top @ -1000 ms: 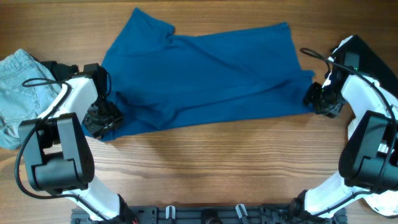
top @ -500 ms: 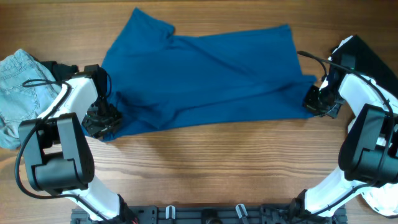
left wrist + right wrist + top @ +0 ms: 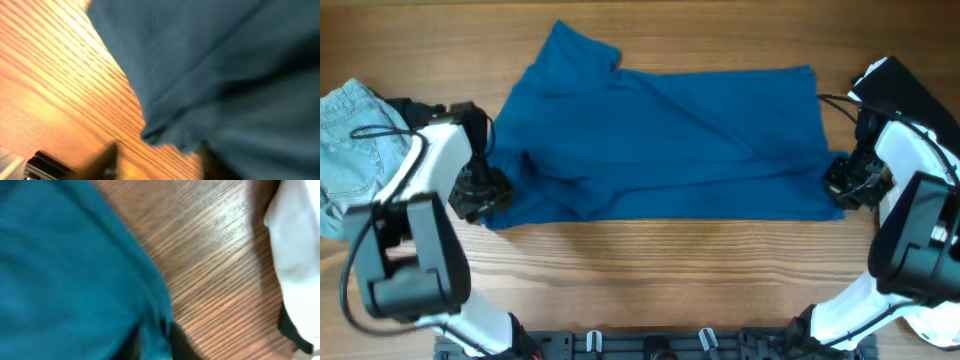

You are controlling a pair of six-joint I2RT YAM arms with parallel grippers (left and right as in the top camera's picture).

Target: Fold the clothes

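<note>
Shirt [image 3: 670,140] of creased blue knit on grained wood table [image 3: 650,270]; left hand [image 3: 488,194], right hand [image 3: 839,189] each opening at its hem

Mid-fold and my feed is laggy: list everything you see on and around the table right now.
blue garment: one, blue, spread across the table's middle
denim garment: one, light blue, left edge of the table, partly out of frame
black item: one, black, far right, behind the right arm; cannot tell what it is
white item: one, white, near right corner, mostly cut off
table: one, brown wood, under everything
left arm: one, white and black, left side
right arm: one, white and black, right side
left pincer: one, black, opening at the blue garment's near left corner
right pincer: one, black, opening at its near right corner
</note>
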